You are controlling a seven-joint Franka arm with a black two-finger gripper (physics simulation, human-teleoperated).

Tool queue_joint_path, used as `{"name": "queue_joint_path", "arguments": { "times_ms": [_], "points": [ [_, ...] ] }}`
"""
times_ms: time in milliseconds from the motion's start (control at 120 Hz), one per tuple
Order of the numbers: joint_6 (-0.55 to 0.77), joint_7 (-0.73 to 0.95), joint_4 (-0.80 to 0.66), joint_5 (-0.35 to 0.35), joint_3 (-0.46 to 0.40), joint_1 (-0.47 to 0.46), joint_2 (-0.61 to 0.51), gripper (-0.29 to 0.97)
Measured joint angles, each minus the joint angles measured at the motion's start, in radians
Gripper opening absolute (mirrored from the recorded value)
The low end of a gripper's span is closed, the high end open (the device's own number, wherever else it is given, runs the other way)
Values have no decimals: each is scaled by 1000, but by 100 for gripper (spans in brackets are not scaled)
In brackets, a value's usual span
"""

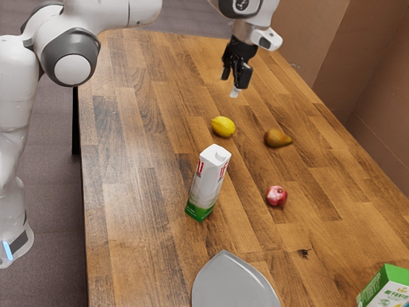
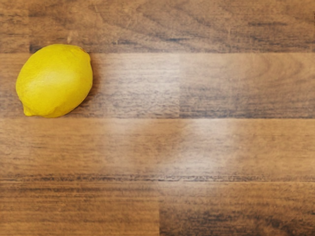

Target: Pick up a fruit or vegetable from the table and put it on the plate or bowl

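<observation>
Lemon (image 1: 223,126) on its side, long axis diagonal to table (image 1: 140,192) grain | end effector (image 1: 234,83) hovering nearby, fingers apart, empty

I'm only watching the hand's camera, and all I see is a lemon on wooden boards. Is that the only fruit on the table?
Observer: No. The exterior view also shows a brownish pear and a small red fruit, both lying apart from the lemon.
Operator: Where would a fruit go?
Observer: A grey plate lies at the table's near edge, past an upright carton as seen from the lemon.
Operator: Is the hand holding anything?
Observer: No. The gripper hangs open and empty above the table, on the far side of the lemon.
</observation>
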Motion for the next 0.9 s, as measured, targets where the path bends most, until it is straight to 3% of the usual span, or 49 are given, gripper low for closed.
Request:
{"name": "queue_joint_path", "arguments": {
  "times_ms": [383,642,900],
  "points": [
    [69,23,22,-59,-14,37,1,68],
    [147,101,26,-52,41,84,173,68],
    [221,254,106,-52,43,141,271,68]
  ]
}}
